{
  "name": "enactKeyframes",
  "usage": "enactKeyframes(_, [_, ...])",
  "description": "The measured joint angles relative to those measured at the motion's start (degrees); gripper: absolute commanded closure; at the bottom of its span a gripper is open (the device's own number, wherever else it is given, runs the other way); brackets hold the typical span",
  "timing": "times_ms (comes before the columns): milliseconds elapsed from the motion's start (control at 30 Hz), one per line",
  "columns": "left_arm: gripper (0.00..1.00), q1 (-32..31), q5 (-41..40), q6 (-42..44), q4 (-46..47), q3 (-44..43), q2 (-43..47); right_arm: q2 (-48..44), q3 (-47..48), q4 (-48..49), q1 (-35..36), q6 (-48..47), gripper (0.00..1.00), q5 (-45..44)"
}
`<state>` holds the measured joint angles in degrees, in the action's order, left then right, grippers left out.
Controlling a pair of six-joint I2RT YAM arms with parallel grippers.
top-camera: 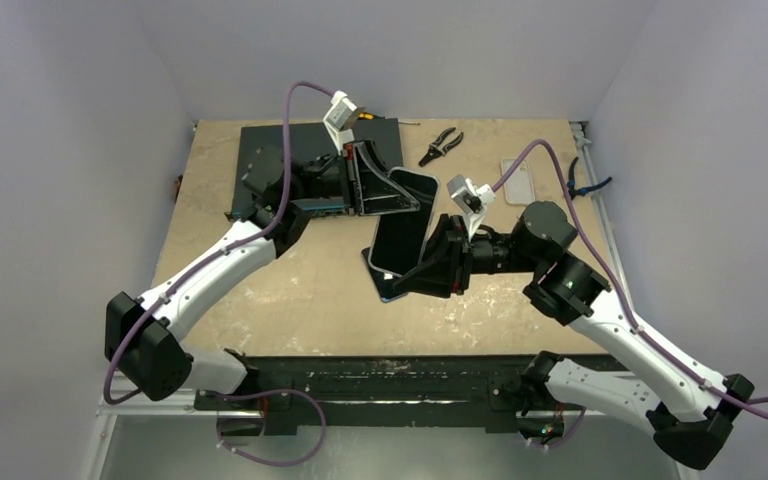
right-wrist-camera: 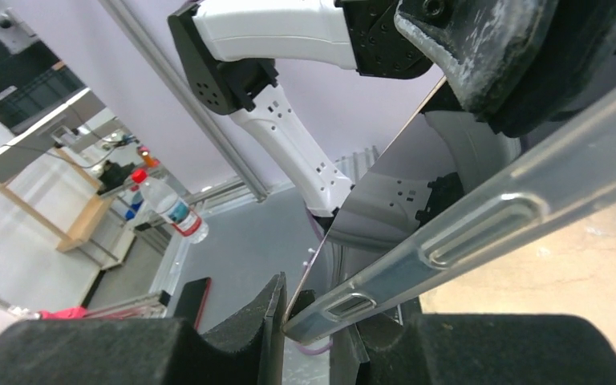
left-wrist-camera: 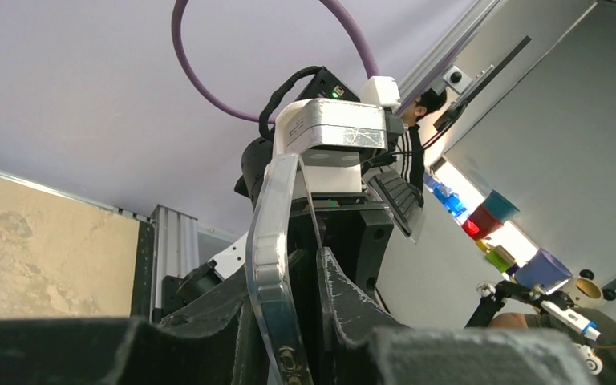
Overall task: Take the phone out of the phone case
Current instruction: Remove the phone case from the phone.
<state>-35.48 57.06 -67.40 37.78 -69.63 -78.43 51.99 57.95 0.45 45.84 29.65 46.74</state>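
Note:
The phone (top-camera: 401,225), black screen up, is held tilted above the table between both arms. A clear phone case wraps it. The case's rim (left-wrist-camera: 271,241) runs up between my left fingers, and its side with button bumps (right-wrist-camera: 465,241) crosses the right wrist view beside the glossy screen (right-wrist-camera: 393,192). My left gripper (top-camera: 385,195) (left-wrist-camera: 285,273) is shut on the far end of the cased phone. My right gripper (top-camera: 422,272) (right-wrist-camera: 313,309) is shut on its near corner. In the overhead view, my right fingers hide only the right side of the phone's lower half.
Behind the phone, a black mat (top-camera: 290,160) lies at the back left. Black pliers (top-camera: 441,146) lie at the back centre and a pale flat slab (top-camera: 518,180) at the back right. A blue-handled tool (top-camera: 590,186) hangs at the right edge. White walls enclose the table.

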Motion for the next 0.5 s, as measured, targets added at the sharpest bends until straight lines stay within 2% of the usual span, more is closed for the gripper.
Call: enactKeyframes(500, [1.0, -1.46, -1.36, -4.52, 9.57, 1.95, -7.67, -1.14, 0.48, -11.82, -0.63, -10.21, 1.0, -8.24])
